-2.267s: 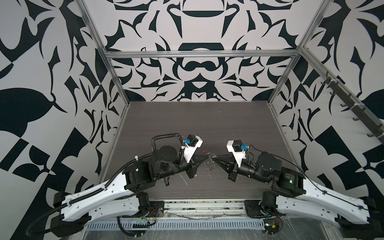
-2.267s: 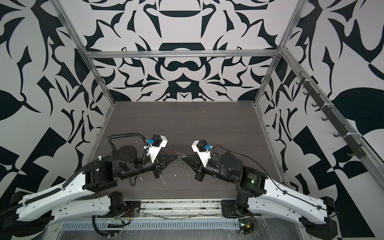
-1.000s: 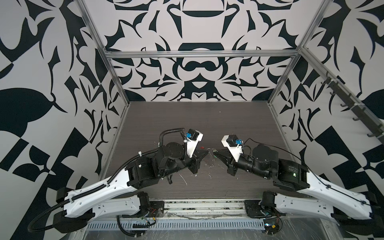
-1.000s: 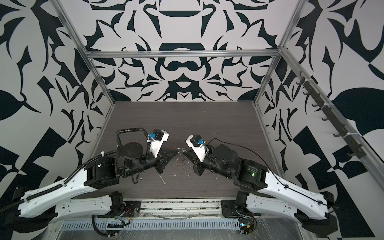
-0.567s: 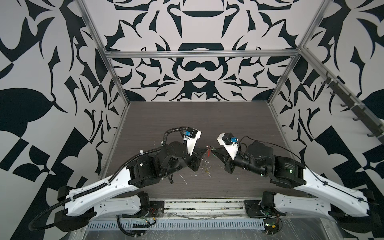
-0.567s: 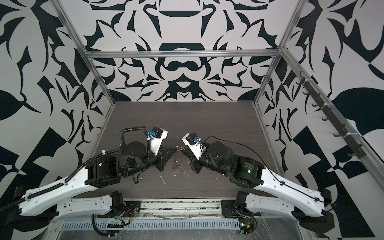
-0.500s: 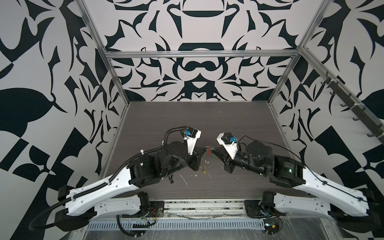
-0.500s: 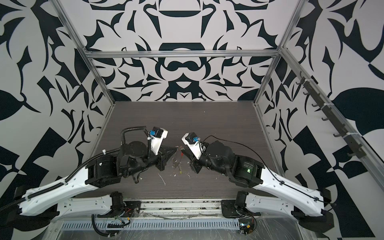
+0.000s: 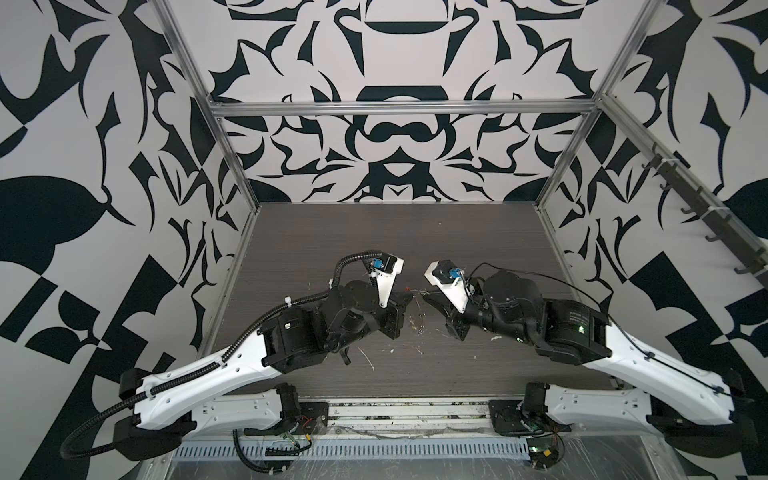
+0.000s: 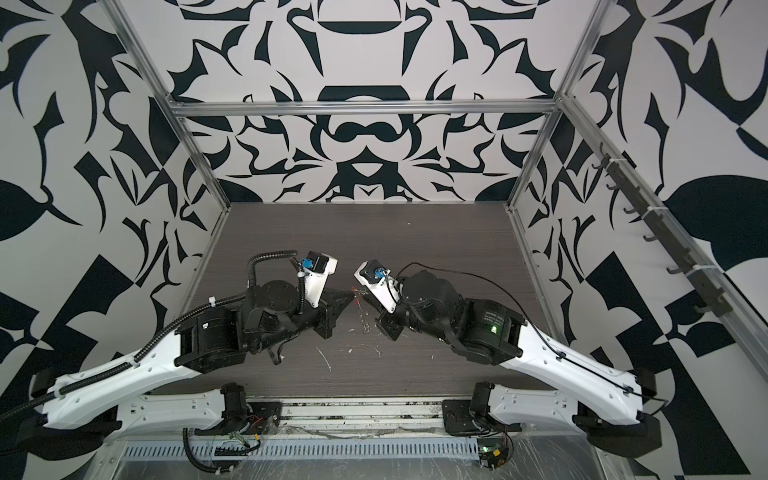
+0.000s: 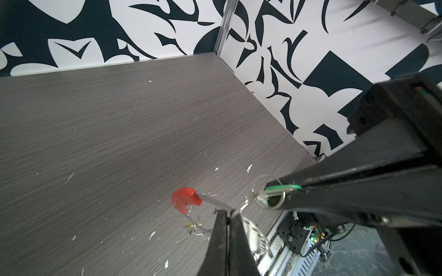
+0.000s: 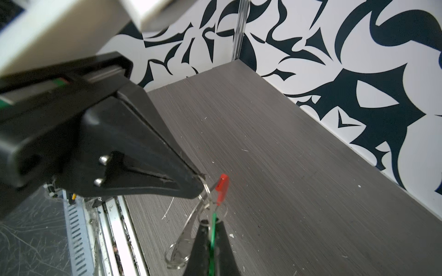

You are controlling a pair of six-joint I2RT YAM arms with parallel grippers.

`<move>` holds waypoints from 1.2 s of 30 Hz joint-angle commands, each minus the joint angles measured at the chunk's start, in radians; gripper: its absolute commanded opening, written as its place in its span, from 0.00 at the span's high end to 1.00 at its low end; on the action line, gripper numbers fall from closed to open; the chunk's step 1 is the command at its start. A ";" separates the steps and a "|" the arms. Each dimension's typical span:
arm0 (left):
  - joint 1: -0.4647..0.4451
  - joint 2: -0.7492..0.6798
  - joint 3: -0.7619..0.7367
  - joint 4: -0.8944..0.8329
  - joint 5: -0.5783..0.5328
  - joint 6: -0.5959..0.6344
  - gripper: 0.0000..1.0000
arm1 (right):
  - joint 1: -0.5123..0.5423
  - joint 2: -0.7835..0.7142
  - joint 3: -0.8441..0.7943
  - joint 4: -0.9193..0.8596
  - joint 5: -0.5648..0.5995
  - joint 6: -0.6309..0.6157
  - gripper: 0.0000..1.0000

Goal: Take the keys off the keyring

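Left wrist view shows the arms close together: left gripper (image 11: 226, 216) pinching the keyring (image 11: 212, 202), right gripper (image 11: 269, 193) clamping the green-tagged key (image 11: 284, 188), probably ready to slide it off.

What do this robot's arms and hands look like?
Both arms have white shells and black joints. The left arm carries a ribbed black hose; the right arm a thin black wire and a green light. The left hand and right hand are black tapering wedges with white camera mounts.

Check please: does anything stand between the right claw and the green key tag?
Nothing visible does. The right claw is shut on the green tag; the left claw pinches the keyring close beside it.
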 commanded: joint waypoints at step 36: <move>0.057 0.016 -0.058 -0.172 0.006 0.015 1.00 | 0.002 0.068 0.373 -0.028 0.120 -0.307 1.00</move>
